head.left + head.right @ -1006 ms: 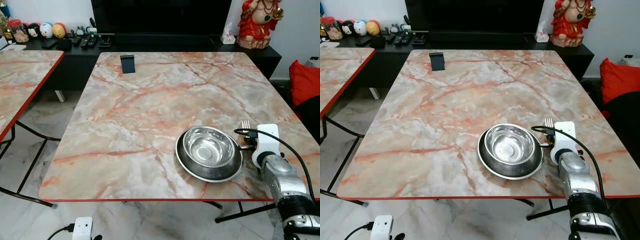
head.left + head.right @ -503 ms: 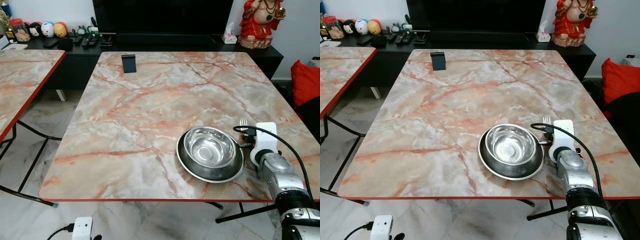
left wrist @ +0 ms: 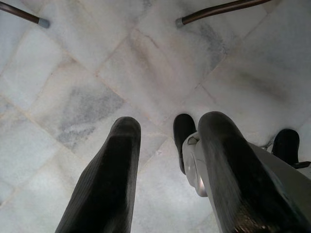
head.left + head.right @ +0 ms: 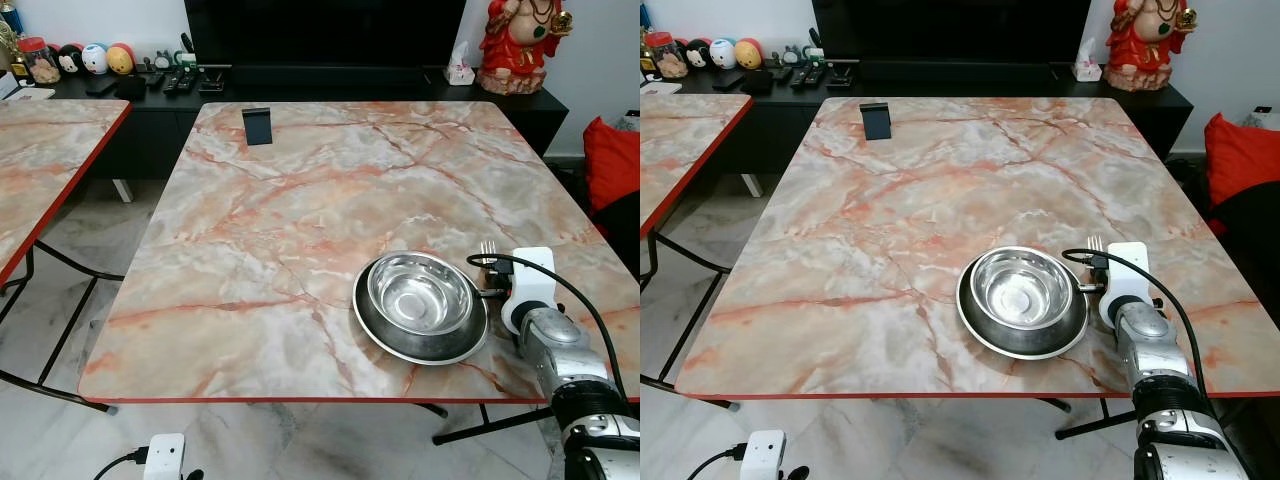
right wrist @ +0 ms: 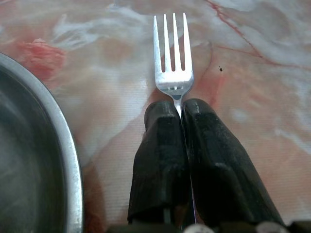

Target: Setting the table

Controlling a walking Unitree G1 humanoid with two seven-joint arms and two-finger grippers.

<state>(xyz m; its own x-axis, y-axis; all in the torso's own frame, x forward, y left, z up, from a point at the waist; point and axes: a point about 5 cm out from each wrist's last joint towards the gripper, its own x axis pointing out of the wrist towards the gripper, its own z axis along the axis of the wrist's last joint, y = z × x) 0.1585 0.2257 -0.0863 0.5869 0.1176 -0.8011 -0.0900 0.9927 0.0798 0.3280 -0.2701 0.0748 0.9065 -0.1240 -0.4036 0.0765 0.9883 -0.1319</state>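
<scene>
Two fingers of right end effector (image 5: 181,109) stay clamped on fork (image 5: 173,58) beside plate (image 5: 58,145); no shift.

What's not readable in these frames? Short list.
- Fork handle: hidden between the right pincer fingers in the right wrist view; whether the tines touch the table can't be told.
- Fork in the eye views: just the tines show, the white wrist housing covers the rest.
- Plate centre: covered by the steel bowl.
- Dark object at the far table edge: too small to identify.
- Left pincer: open over the floor.
</scene>
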